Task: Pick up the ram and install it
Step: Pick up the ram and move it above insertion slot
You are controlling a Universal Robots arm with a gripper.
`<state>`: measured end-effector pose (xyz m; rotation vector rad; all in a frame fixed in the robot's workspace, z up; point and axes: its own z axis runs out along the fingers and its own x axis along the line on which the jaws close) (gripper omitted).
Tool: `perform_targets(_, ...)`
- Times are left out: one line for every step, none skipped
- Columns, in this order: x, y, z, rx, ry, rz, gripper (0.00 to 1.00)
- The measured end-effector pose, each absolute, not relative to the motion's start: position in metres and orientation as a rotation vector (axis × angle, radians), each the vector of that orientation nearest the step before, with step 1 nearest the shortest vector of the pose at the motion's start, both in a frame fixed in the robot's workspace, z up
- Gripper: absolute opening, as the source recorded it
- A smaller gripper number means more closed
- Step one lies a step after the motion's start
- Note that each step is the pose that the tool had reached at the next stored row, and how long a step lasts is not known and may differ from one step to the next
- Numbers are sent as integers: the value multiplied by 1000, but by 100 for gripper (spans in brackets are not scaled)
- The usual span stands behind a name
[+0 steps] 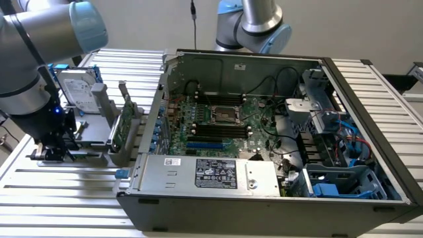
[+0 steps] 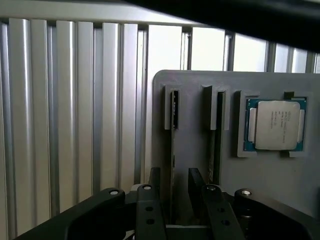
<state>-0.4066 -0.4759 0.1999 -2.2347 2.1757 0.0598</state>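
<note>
**Ram on edge in its holder slot, open fingers to either side**

Ram (image 2: pixel 173 131) stands on edge in a narrow slot of the gray holder (image 2: pixel 200 85). The wrist view sees it edge-on as a thin dark strip. It is not lifted and sits down in the slot.

Gripper (image 2: pixel 174 174) is low over it with the jaws partly open. One black finger (image 2: pixel 155 179) stands on each side of the stick, with a sliver of gap on both sides. Nothing is clamped. Cannot tell whether a pad grazes the board lower down.

The next slot over holds a second stick (image 2: pixel 216 140), also on edge and outside the fingers. Past that, a processor (image 2: pixel 275 125) lies flat in a square recess of the same holder. The holder sits on the slatted metal table (image 2: pixel 75 110).

Exterior view:
- The arm reaches down onto the holder at the exterior view's left.
- A hard drive (image 1: pixel 78 94) and a green card (image 1: pixel 119 124) with a metal bracket stand upright on the holder.
- The open computer case (image 1: pixel 264 210) is well apart, toward the exterior view's right.
- Inside it is the motherboard (image 1: pixel 258 111), whose long black slots (image 1: pixel 221 130) run beside the processor socket (image 1: pixel 223 114).
</note>
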Motion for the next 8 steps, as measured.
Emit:
perform_targets(-407,-477,200,-2235,2173,63,36)
perform_targets(-407,-477,199,-2235,2170,67,36)
perform_targets(-407,-478,199,-2234,2168,71,36)
perform_targets(-407,-479,199,-2233,2166,75,36)
perform_targets(-407,-479,199,-2233,2164,79,36)
perform_targets(-407,-480,199,-2232,2162,84,36)
perform_targets(-407,-481,198,-2230,2159,88,36)
perform_targets(-407,-482,198,-2229,2157,92,36)
